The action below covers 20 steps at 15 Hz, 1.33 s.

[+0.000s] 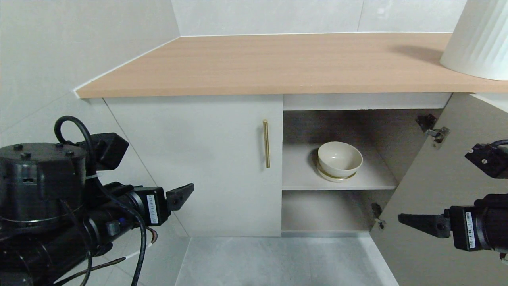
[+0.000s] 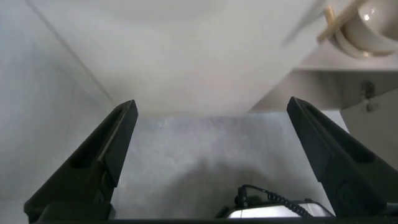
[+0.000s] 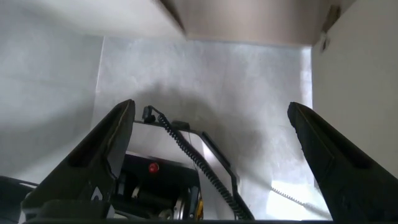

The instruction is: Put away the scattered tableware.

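A cream bowl sits on a small plate on the middle shelf of the open right half of the cabinet. The same bowl appears far off in the left wrist view. My left gripper hangs low in front of the closed left door, well left of the bowl, open and empty. My right gripper is low beside the open right door, open with nothing between its fingers.
The right cabinet door stands swung open toward me. The left door is closed, with a gold bar handle. A wooden countertop runs above, with a white ribbed object at its right end. Grey floor lies below.
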{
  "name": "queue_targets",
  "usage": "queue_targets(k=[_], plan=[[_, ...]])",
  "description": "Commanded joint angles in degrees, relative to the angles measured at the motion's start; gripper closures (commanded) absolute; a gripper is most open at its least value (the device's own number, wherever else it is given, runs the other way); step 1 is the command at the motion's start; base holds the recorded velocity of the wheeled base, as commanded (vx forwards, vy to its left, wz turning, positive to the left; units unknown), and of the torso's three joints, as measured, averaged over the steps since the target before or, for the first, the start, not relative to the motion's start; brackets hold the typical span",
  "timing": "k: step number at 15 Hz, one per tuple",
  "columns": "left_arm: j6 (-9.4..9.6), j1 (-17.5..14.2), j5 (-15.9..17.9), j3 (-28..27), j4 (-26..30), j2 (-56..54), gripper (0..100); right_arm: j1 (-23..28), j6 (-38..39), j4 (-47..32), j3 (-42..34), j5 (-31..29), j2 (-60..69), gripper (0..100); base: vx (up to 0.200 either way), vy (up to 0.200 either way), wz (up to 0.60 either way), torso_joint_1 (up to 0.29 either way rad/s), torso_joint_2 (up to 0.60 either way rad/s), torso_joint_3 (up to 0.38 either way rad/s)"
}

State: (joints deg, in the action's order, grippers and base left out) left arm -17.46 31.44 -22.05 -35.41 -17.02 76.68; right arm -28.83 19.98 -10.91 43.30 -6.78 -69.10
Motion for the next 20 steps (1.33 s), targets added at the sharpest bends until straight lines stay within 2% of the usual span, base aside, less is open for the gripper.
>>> queue_targets(k=[1,14,20], plan=[[-0.03,0.03,-0.10,0.08,0.06,0.31,0,-0.09,-0.03,0.01,-0.15,0.01,-0.25,0,-0.200,0.000,0.00,-0.007,0.00,0.007],[-0.03,0.46,-0.01,0.26,0.06,0.66,0,-0.09,-1.96,0.01,-1.20,-0.08,-0.16,0,-0.200,0.000,0.00,0.002,0.00,0.003],[0.14,0.55,-0.01,0.61,0.06,0.84,0,-0.09,-1.96,0.01,-1.20,-0.08,-0.16,0,0.000,0.000,0.00,0.000,0.00,0.000]])
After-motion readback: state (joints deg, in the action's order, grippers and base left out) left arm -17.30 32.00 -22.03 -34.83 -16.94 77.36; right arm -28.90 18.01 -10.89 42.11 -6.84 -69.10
